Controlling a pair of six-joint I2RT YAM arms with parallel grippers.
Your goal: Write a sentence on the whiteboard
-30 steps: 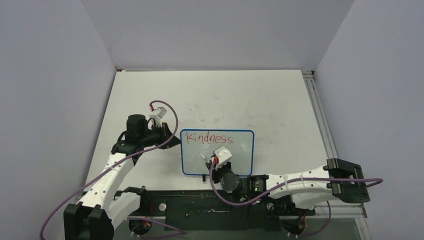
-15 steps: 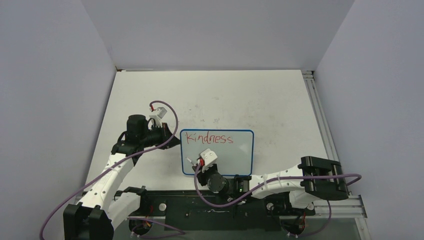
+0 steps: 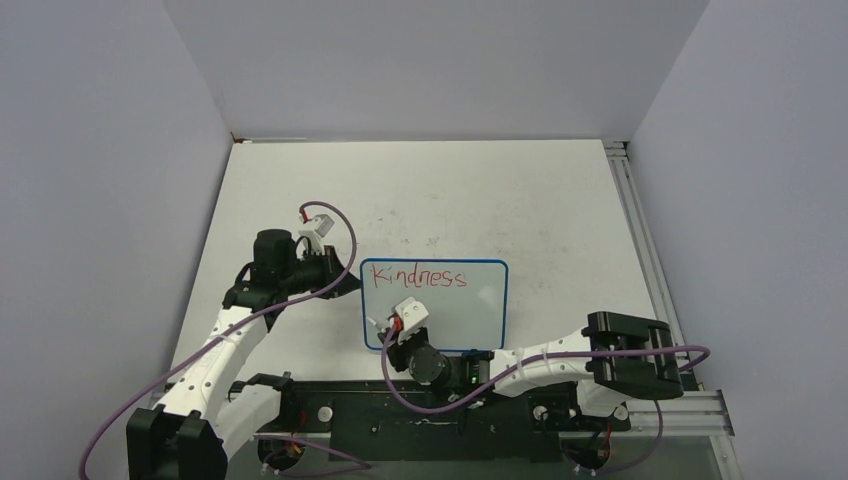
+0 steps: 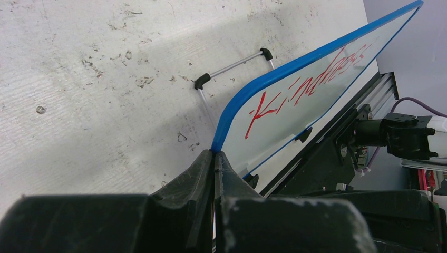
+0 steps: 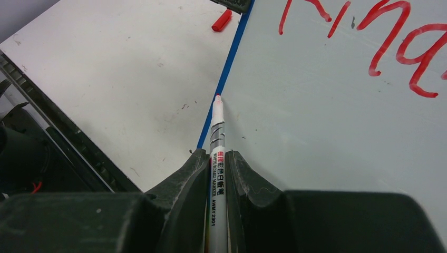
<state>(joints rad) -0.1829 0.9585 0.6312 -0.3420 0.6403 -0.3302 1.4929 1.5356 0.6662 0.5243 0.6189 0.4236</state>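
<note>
The whiteboard [image 3: 470, 310] has a blue frame and stands propped at a slant on the tabletop with "Kindness" in red along its far edge. My left gripper [image 3: 350, 279] is shut on the board's left frame edge near the far left corner [image 4: 215, 154]; the board [image 4: 316, 95] stretches away from it. My right gripper [image 3: 388, 328] is shut on a silver whiteboard marker [image 5: 217, 158]. The marker's red-stained tip [image 5: 217, 100] is at the board's [image 5: 337, 105] left blue edge, below the "K". Whether the tip touches the surface I cannot tell.
A red marker cap [image 5: 222, 20] lies on the tabletop just off the board's left edge. A wire leg with black ends [image 4: 232, 66] sticks out from under the board. An aluminium rail [image 3: 635, 230] runs along the table's right side.
My right arm has swung left along the board's lower half, carrying the marker from the lower middle to the left edge. The left arm and the board have not moved.
</note>
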